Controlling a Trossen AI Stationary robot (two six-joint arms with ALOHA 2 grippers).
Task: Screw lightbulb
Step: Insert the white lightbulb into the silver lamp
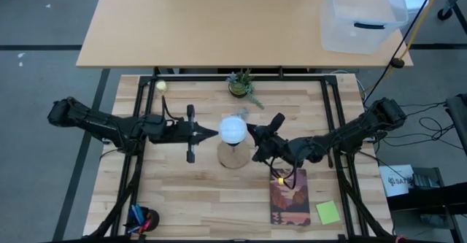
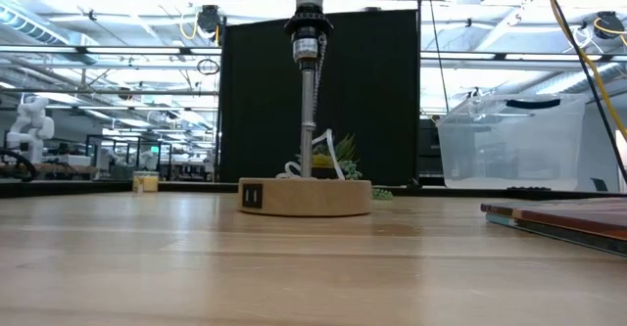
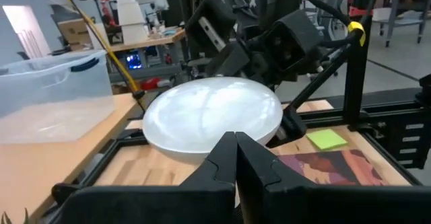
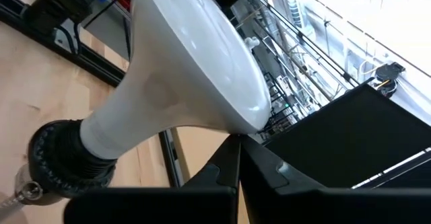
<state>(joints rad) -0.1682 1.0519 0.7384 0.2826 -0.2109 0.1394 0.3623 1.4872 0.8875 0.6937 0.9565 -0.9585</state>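
Sitting already in the black socket (image 4: 64,160), the lightbulb (image 1: 233,129) stands between both end effectors, left (image 1: 216,132) and right (image 1: 250,130), fingers together, each touching its globe; next probably a grip for turning.

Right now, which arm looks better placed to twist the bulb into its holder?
Probably the right gripper: it sits at the lightbulb, fingers shut, over the black socket. The left gripper, also shut, only points at it.
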